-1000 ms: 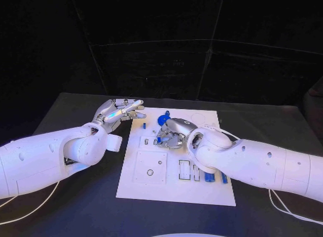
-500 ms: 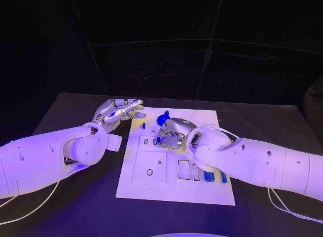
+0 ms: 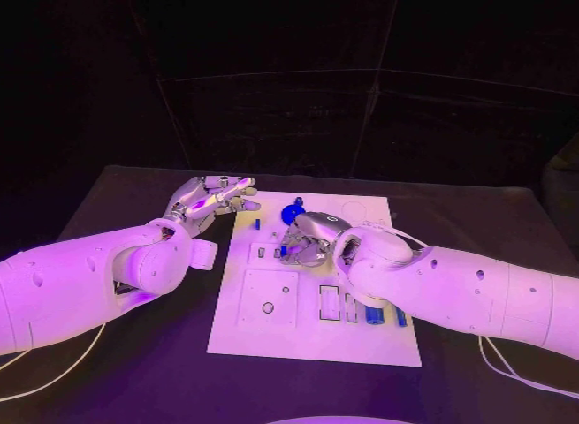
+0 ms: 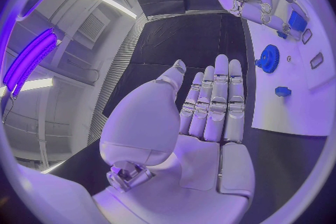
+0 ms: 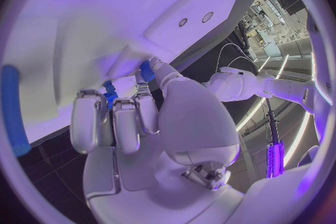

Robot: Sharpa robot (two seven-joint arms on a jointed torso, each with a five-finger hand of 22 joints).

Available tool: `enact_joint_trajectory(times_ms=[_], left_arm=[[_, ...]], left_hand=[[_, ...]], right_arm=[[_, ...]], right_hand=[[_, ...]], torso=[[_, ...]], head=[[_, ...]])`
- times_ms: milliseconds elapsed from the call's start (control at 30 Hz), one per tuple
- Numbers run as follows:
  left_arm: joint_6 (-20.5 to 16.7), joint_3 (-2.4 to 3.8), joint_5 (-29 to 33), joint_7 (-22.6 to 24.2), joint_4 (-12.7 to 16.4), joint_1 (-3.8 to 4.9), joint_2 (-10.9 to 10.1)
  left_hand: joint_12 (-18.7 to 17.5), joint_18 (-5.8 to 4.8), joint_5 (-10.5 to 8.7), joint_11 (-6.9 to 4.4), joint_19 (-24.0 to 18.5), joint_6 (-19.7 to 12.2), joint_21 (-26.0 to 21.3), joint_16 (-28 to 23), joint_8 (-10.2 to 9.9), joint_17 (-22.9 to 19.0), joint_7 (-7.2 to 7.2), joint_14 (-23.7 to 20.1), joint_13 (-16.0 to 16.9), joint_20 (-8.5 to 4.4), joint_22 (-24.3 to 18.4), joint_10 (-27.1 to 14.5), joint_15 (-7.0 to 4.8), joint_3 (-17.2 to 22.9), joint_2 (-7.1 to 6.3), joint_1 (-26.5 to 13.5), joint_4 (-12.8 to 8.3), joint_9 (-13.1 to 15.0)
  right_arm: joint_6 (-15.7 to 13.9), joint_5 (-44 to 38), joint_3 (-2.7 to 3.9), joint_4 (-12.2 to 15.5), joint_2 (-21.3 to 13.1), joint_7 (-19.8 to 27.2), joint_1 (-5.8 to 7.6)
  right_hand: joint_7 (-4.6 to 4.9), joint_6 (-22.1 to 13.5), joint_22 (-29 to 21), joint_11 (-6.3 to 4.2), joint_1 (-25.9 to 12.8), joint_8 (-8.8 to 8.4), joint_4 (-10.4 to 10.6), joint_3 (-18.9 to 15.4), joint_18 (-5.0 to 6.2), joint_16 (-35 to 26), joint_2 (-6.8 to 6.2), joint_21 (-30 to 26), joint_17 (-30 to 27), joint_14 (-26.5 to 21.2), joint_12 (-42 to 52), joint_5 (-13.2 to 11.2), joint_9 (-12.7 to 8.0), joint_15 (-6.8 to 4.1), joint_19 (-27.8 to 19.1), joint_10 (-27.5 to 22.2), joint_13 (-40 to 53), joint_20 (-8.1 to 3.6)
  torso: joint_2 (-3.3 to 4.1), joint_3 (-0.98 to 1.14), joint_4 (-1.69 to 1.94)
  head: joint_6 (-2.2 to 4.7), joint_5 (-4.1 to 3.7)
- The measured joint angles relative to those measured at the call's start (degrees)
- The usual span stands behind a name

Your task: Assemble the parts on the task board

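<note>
Head view: right robot hand (image 3: 307, 245) over task board (image 3: 279, 329) (blue part (image 5: 109, 96) under fingertips).

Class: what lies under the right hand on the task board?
The right hand covers the task board there; small blue parts peek between its fingers. Their full shape is hidden.

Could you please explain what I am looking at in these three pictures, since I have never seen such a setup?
This is a robot with two white arms, each ending in a silver robot hand. One picture looks down from its head; the round ones come from cameras at each wrist. On the black table lies a white rectangular task board carrying small blue parts, including a round blue toothed gear. The left robot hand hovers open beside the board, holding nothing. The right robot hand is above the board, fingers around a small blue piece.
</note>
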Motion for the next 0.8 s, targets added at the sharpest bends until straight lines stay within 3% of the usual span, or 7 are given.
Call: enact_joint_trajectory(times_ms=[100,300,500,700,800], left_arm=[[0.04,0.0,0.0,-0.01,-0.01,0.0,0.0],[0.13,0.0,0.01,-0.11,-0.02,0.0,0.0],[0.14,0.0,0.01,-0.31,-0.08,0.0,0.0],[0.13,0.0,0.02,-0.62,-0.11,0.0,0.0],[0.14,0.0,0.02,-0.72,-0.13,0.0,0.02]], left_hand=[[0.0,0.0,0.0,0.0,0.0,0.0,0.0,0.0,0.0,0.0,0.0,0.0,0.0,0.0,0.0,0.0,0.0,0.0,0.0,0.0,0.0,0.0],[0.0,0.01,0.0,0.0,0.0,0.0,0.0,-0.23,-0.22,0.06,0.0,0.0,0.0,0.0,-0.06,0.0,0.0,0.16,0.0,0.0,-0.16,0.0],[-0.21,0.01,0.0,0.0,0.0,0.0,0.0,-0.23,-0.22,0.06,0.0,0.0,0.0,0.0,-0.06,0.0,0.0,0.16,0.0,0.0,-0.16,0.0],[-0.23,0.0,0.0,0.0,0.0,0.0,0.0,-0.23,-0.23,0.06,0.0,0.0,0.0,0.0,-0.05,0.0,0.0,0.16,0.0,0.0,-0.16,0.0],[-0.23,0.0,0.0,0.0,0.0,0.0,0.0,-0.23,-0.23,0.05,0.0,0.0,0.0,0.0,-0.05,0.0,0.0,0.16,0.0,0.0,-0.15,0.0]], right_arm=[[0.03,-0.13,0.01,-0.02,0.02,-0.15,0.0],[0.05,-0.32,-0.02,-0.07,0.05,-0.44,-0.01],[-0.02,-0.38,-0.07,-0.06,0.09,-0.7,-0.06],[-0.72,-0.33,-0.17,0.16,0.06,-1.0,-0.21],[-1.87,-0.18,-0.28,0.37,-0.22,-1.0,-0.32]], right_hand=[[0.2,-0.39,-0.09,-0.18,-0.53,-0.3,-0.05,-0.01,0.0,0.0,-0.53,0.0,0.03,0.0,-0.17,0.3,-0.04,0.0,0.0,-0.25,0.0,0.0],[0.79,-3.29,-0.21,0.65,-1.44,-1.71,-0.36,-0.21,0.0,0.0,-1.44,0.0,0.04,0.01,-0.99,0.32,-0.12,0.63,-0.33,-1.07,0.0,0.33],[1.68,-6.72,-0.32,1.47,-2.65,-1.78,-0.02,-1.75,0.0,0.0,-2.65,-0.23,0.04,0.12,-2.0,0.55,-0.19,1.15,-0.31,-1.91,0.0,0.95],[2.31,-10.22,-0.44,2.19,-4.04,-1.68,1.64,-4.79,0.0,0.0,-4.05,-0.23,0.03,0.03,-3.54,0.55,0.1,1.89,-0.38,-3.64,-1.01,1.63],[2.85,-11.64,-0.43,2.49,-4.05,-1.61,2.86,-6.72,0.0,0.0,-4.05,-0.23,0.03,0.01,-3.53,0.55,-0.16,2.06,-0.21,-3.94,-1.42,1.86]], torso=[[-0.02,-0.01,0.02],[-0.02,-0.01,0.05],[-0.02,0.02,0.06],[-0.02,0.02,0.06],[-0.02,0.02,0.05]], head=[[-0.01,-0.08],[-0.04,-0.3],[0.0,-0.39],[0.04,-0.46],[0.05,-0.46]])
